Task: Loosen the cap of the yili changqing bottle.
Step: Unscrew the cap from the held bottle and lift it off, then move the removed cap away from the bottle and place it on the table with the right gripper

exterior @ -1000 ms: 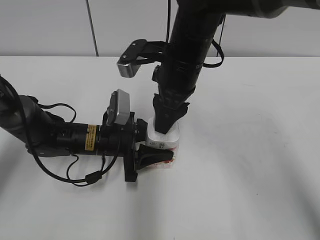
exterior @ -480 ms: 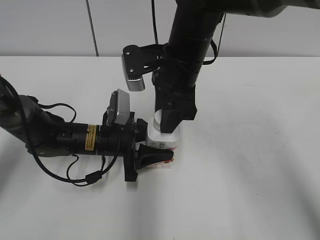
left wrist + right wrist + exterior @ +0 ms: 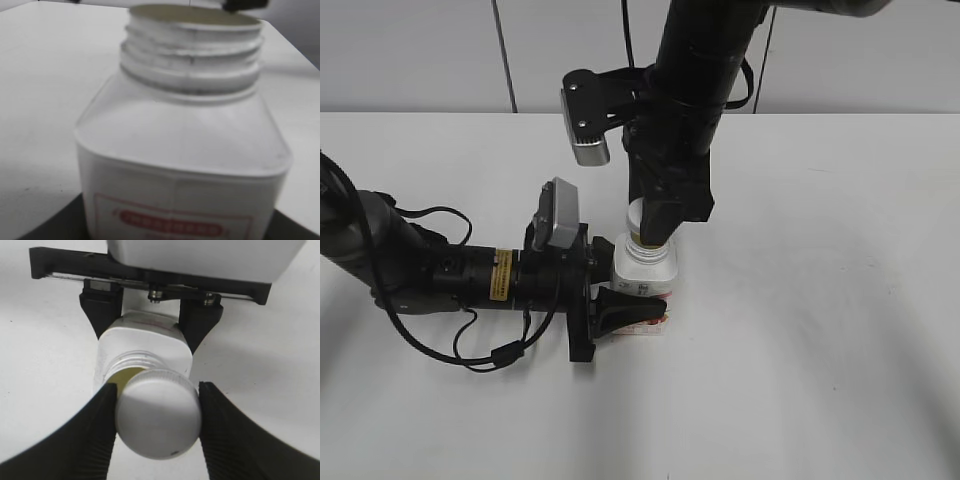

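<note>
Nearest the front edge of the worktop (image 3: 820,380), the left arm lies low and reaches in from the left edge. Its left hand (image 3: 620,300) is clamped on the lower body of the yili changqing bottle (image 3: 645,275), one finger on either flat side, as the right wrist view shows from above. The bottle stands upright on the worktop near its middle, long axis vertical, label facing the front.

Just above it, the neck of the bottle is bare: the left wrist view shows open screw threads and an uncovered mouth. The cap (image 3: 158,412) is off the threads and sits a little above and to one side of the mouth, so that part of the opening shows beside it in the right wrist view.

Farther back and higher, the right arm comes down steeply from the rear edge. Its right hand (image 3: 156,427) is clamped on the cap, one finger pressed to each side of the rim.

By the look of it the loosening is done and more, since the cap is free of the neck. What the coming move turns on is that the cap lies almost straight up the bottle's axis, only slightly off centre. The right hand alone has it; the left serves only as the anchor below.
</note>
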